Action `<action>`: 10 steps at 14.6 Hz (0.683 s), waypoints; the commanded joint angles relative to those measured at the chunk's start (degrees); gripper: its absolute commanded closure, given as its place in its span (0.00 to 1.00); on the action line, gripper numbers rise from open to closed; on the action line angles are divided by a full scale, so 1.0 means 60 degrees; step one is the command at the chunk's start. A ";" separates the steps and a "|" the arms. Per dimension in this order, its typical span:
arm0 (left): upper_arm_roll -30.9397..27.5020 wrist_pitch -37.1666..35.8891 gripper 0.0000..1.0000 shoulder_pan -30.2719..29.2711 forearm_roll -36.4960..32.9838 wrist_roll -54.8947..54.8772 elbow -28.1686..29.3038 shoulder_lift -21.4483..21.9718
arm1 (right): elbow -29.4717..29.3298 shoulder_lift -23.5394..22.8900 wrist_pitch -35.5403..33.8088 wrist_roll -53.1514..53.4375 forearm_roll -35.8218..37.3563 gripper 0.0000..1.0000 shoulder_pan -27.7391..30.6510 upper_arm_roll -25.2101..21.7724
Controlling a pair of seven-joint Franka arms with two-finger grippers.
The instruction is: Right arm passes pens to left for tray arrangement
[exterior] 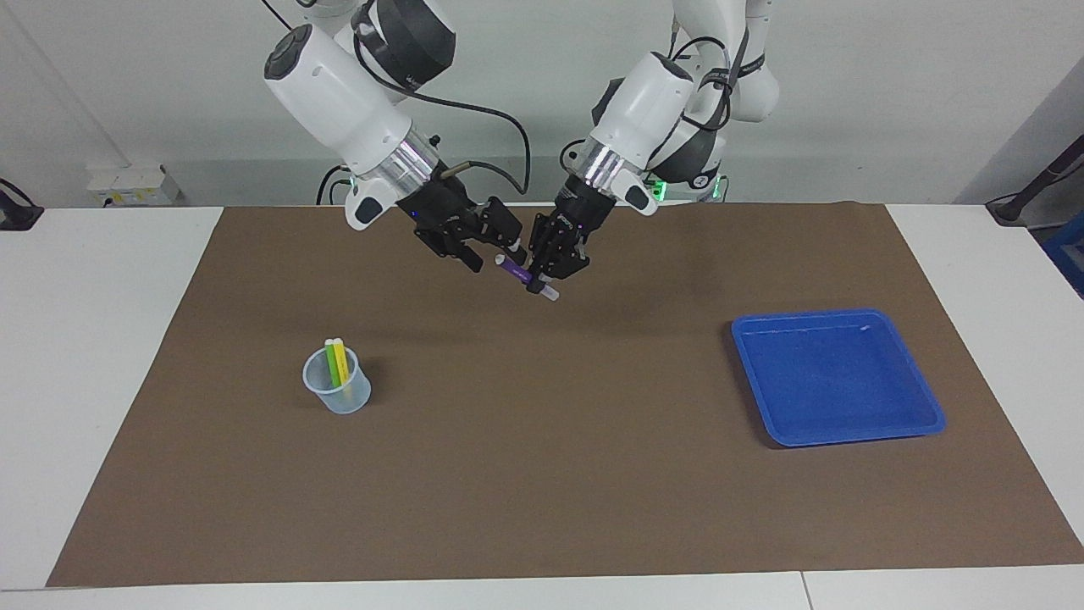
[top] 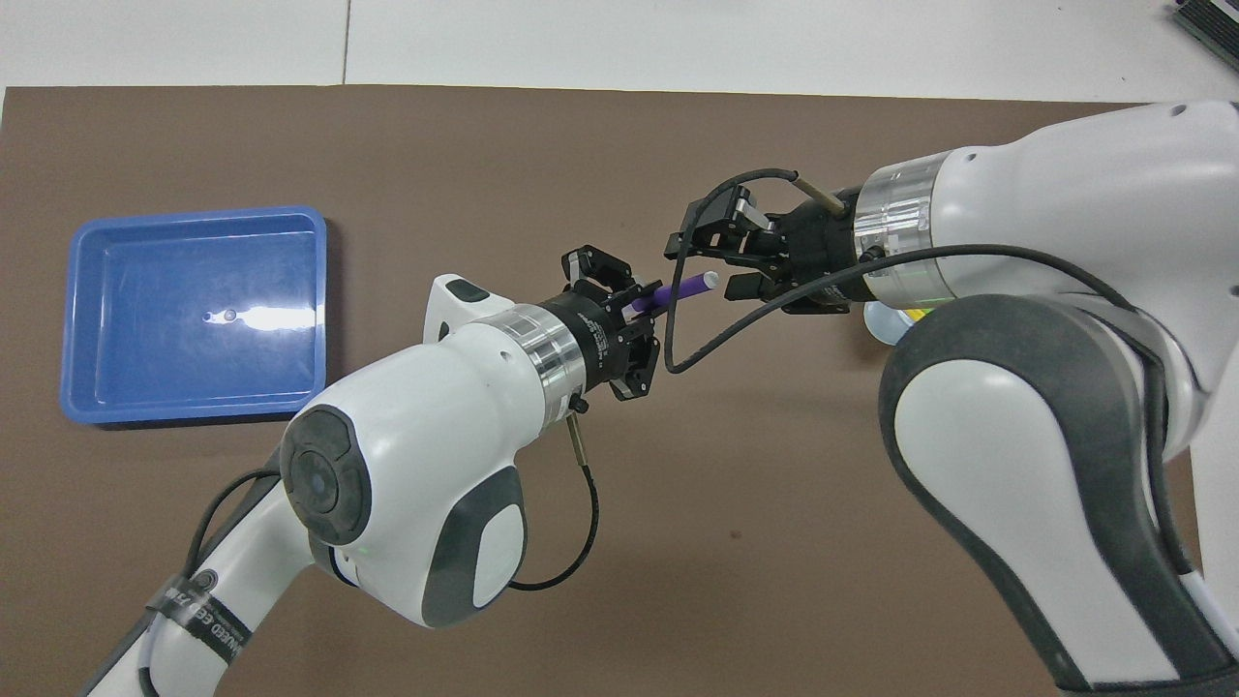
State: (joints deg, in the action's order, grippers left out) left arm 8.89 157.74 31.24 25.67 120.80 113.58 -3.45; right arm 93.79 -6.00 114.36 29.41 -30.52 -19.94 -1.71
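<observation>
Purple pen gripped by left gripper only

You saw the left gripper [exterior: 539,281] pinching the purple pen [exterior: 514,269] above the middle of the mat; the right gripper [exterior: 485,244] stood spread beside it.
</observation>
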 commanded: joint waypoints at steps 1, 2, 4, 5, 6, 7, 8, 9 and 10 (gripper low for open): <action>-0.0133 -0.0638 0.98 -0.0325 0.0000 -0.1085 -0.0062 -0.0012 | -0.0396 -0.0012 -0.0777 -0.0781 0.0647 0.13 0.0334 -0.0067; -0.0133 -0.0989 0.98 -0.0545 0.0000 -0.1612 -0.0077 0.0017 | -0.0397 0.0003 -0.0967 -0.1206 0.0750 0.13 0.0582 -0.0067; -0.0133 -0.1503 0.98 -0.1116 -0.0015 -0.2521 -0.0077 0.0091 | -0.0411 0.0003 -0.1406 -0.2157 0.0867 0.13 0.1007 -0.0082; -0.0133 -0.1796 0.98 -0.1424 -0.0015 -0.3149 -0.0062 0.0106 | -0.0411 0.0018 -0.1583 -0.2626 0.1231 0.13 0.1155 -0.0082; -0.0133 -0.2204 0.98 -0.1804 -0.0015 -0.3880 -0.0062 0.0135 | -0.0382 0.0047 -0.1671 -0.3080 0.1887 0.13 0.1229 -0.0067; -0.0148 -0.2658 0.98 -0.2272 -0.0015 -0.4656 -0.0077 0.0164 | -0.0266 0.0091 -0.1701 -0.3607 0.2517 0.13 0.1244 -0.0067; -0.0134 -0.3040 0.98 -0.2624 -0.0015 -0.5476 -0.0077 0.0222 | -0.0120 0.0149 -0.1716 -0.4279 0.3045 0.13 0.1360 -0.0067; -0.0148 -0.3319 0.98 -0.2932 -0.0015 -0.6195 -0.0091 0.0237 | 0.0085 0.0222 -0.1687 -0.4953 0.3370 0.13 0.1506 -0.0067; -0.0148 -0.3583 0.98 -0.3211 -0.0015 -0.6840 -0.0106 0.0252 | 0.0246 0.0237 -0.1600 -0.5627 0.3562 0.13 0.1638 -0.0067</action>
State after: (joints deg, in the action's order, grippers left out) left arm 7.47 140.45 15.18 25.64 86.68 113.29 -3.02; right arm 92.51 -5.91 104.43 2.97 -12.26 -11.81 -2.63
